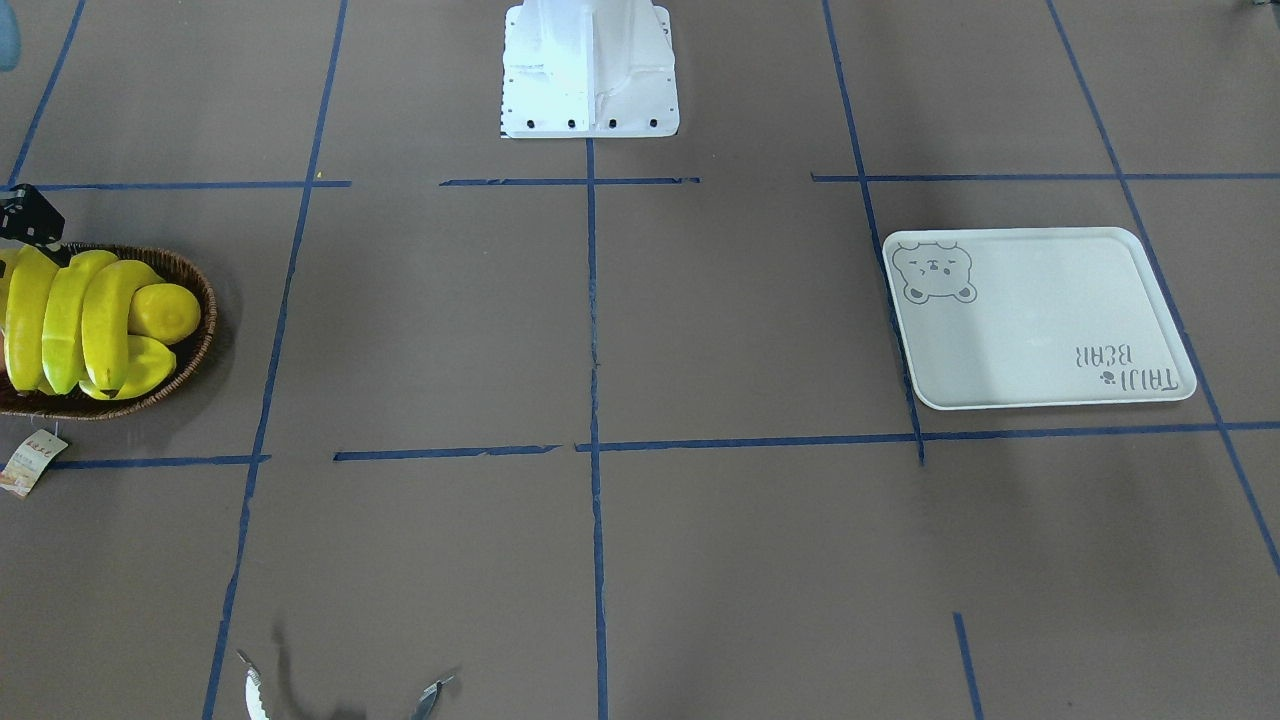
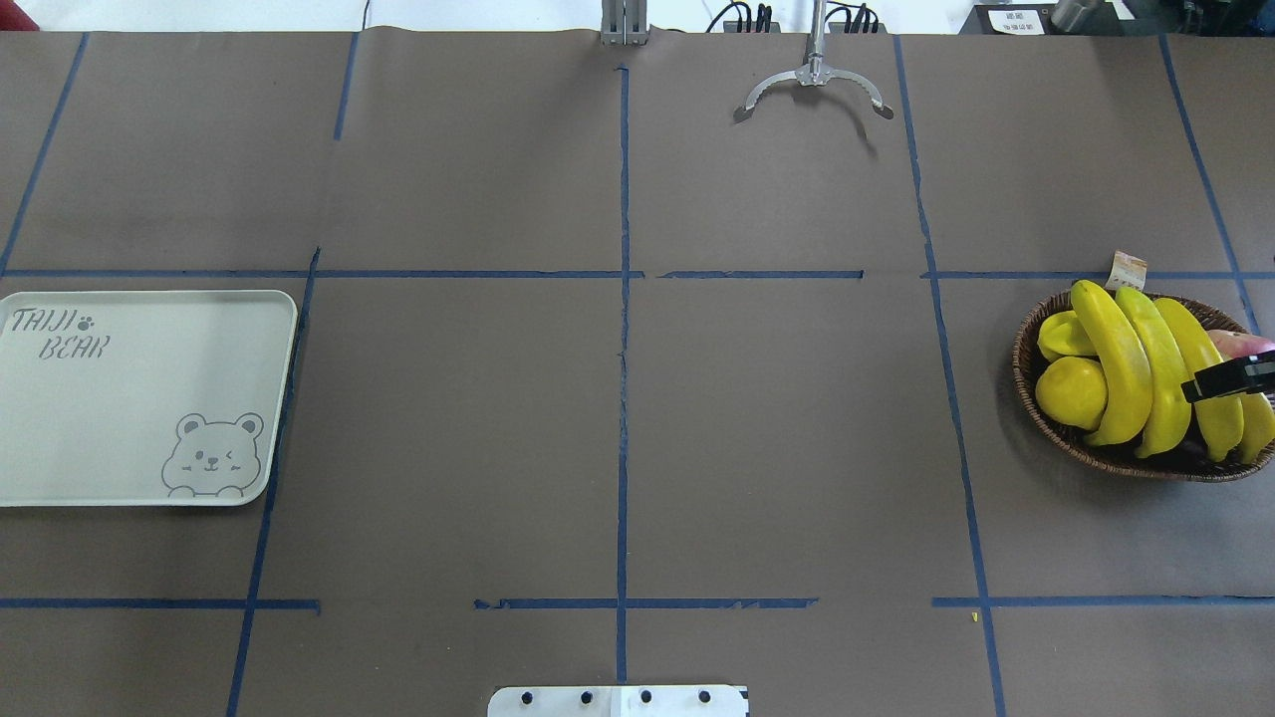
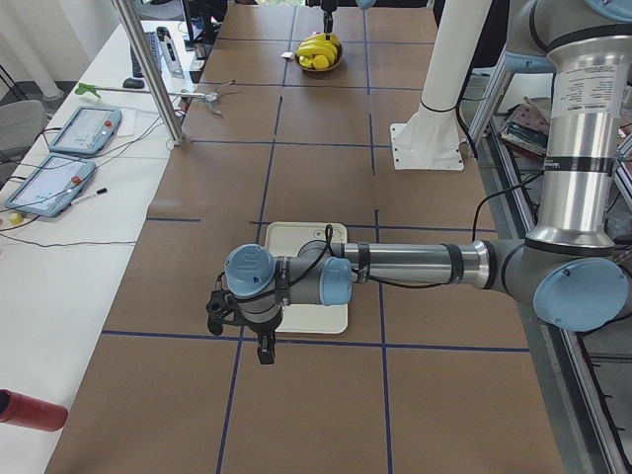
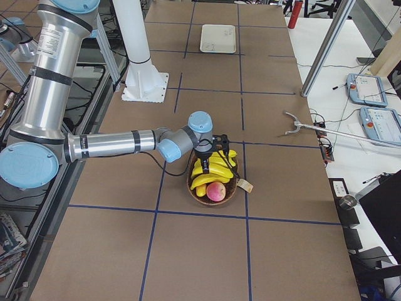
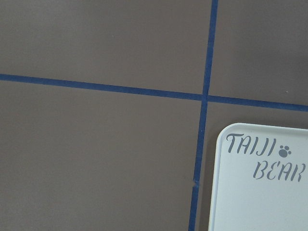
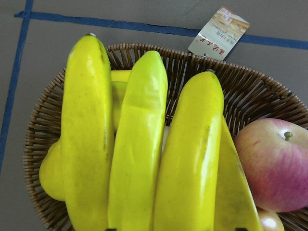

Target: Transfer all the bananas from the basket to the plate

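Several yellow bananas lie side by side across the brown wicker basket at the table's right end. My right gripper hangs just above them; it looks open, with nothing held, and only dark finger tips show at the bottom edge of the right wrist view. The white plate with the bear drawing lies bare at the left end. My left gripper hovers by the plate's outer edge, and I cannot tell whether it is open or shut.
A lemon, a starfruit and a red apple share the basket. Its paper tag lies on the table. A metal grabber tool rests at the far edge. The robot base stands mid-table.
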You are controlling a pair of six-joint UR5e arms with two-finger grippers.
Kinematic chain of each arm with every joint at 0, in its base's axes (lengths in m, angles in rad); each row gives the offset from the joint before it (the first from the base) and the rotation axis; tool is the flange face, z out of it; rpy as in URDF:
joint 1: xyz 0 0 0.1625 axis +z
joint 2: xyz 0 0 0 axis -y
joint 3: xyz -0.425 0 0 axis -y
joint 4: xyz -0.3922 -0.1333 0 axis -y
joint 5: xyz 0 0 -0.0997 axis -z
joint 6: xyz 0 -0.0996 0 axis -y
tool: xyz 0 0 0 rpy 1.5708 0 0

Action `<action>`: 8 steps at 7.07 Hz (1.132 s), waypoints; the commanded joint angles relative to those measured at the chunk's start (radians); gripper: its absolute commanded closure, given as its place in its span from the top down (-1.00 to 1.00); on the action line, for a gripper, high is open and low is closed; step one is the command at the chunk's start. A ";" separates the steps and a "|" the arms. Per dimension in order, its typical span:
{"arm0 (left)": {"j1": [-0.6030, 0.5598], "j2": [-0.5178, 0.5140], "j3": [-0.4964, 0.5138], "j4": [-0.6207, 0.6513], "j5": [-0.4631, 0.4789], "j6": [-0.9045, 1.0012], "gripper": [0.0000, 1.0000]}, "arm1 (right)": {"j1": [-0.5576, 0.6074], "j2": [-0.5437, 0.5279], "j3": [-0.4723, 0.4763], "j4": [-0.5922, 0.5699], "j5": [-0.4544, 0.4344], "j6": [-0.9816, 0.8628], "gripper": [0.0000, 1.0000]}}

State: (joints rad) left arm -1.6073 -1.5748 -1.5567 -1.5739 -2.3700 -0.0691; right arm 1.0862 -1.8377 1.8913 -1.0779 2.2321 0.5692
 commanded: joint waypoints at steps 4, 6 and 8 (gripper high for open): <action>0.000 -0.001 0.000 -0.001 0.000 -0.001 1.00 | 0.000 0.000 -0.012 -0.002 -0.002 -0.002 -0.04; 0.001 -0.002 -0.002 -0.001 0.000 -0.003 0.99 | 0.001 -0.002 -0.009 -0.002 -0.002 -0.002 -0.67; 0.000 -0.004 -0.002 -0.001 -0.002 -0.003 0.99 | 0.006 -0.005 0.008 -0.001 0.003 -0.002 -0.93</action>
State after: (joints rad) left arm -1.6064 -1.5774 -1.5584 -1.5754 -2.3710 -0.0719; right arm 1.0900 -1.8400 1.8880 -1.0788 2.2315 0.5676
